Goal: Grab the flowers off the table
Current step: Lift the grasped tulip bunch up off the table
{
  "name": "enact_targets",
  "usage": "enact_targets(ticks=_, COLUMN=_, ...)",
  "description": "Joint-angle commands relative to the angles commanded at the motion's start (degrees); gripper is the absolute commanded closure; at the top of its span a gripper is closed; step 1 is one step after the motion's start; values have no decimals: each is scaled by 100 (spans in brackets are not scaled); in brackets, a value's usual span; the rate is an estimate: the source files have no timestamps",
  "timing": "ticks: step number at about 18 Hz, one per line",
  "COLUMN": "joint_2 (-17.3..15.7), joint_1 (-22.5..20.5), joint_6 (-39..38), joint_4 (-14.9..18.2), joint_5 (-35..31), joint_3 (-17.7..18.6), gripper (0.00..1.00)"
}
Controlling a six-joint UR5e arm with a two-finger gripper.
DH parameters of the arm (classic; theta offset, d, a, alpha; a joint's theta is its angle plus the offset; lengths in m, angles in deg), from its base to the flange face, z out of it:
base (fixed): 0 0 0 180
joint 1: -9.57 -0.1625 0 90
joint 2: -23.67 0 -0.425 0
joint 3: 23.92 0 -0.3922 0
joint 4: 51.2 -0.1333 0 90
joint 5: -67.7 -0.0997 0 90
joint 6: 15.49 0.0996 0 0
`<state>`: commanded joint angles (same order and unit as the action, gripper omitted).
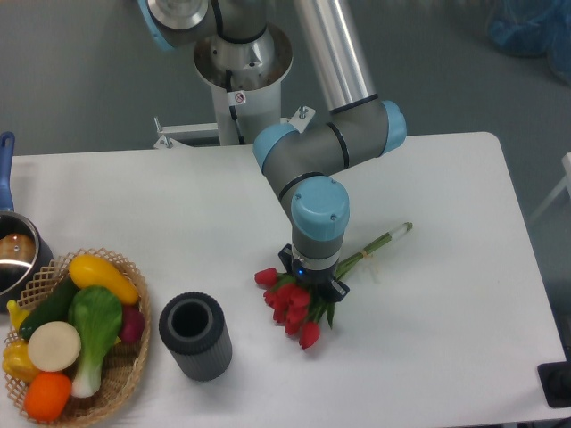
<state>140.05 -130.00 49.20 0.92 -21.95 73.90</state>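
The flowers (290,305) lie on the white table (446,294) right of centre: several red tulip heads point down-left, and pale green stems (384,241) run up-right. My gripper (314,283) points straight down over the bunch, where the leaves meet the red heads. The wrist hides the fingers, so I cannot tell how the jaws stand or whether they touch the flowers.
A dark grey cylindrical cup (195,335) stands upright left of the flowers. A wicker basket (125,374) with a bok choy (94,325) and other vegetables sits at the front left. A pot (16,254) with a blue handle is at the left edge.
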Motion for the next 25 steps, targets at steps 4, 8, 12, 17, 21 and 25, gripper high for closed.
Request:
enact_targets(ticks=4, joint_2=-53, joint_1=-35, joint_6=-36, joint_4=9, joint_5=-9, joint_3=0, gripper=100)
enact_targets(ticks=8, joint_2=-422, joint_1=-377, joint_6=-228, joint_4=35, joint_5=-9, joint_3=-61, gripper=100)
enact_targets(ticks=12, joint_2=-423, joint_1=-492, joint_6=-334, joint_4=315, joint_5=-26, joint_3=-500, gripper=100)
enact_targets(ticks=17, joint_2=-405, joint_1=-553, joint_6=-308, joint_4=606, joint_5=-26, joint_3=-992, gripper=100)
enact_targets(ticks=21, joint_2=-379, joint_1=-694, joint_6=-203, joint_4=984, joint_5=-228, joint_3=-1291, gripper=100)
enact_targets(ticks=25, joint_2=-352, joint_1=-756, joint_6=25, joint_4=1081, joint_5=-299, joint_3=-1450, gripper=100)
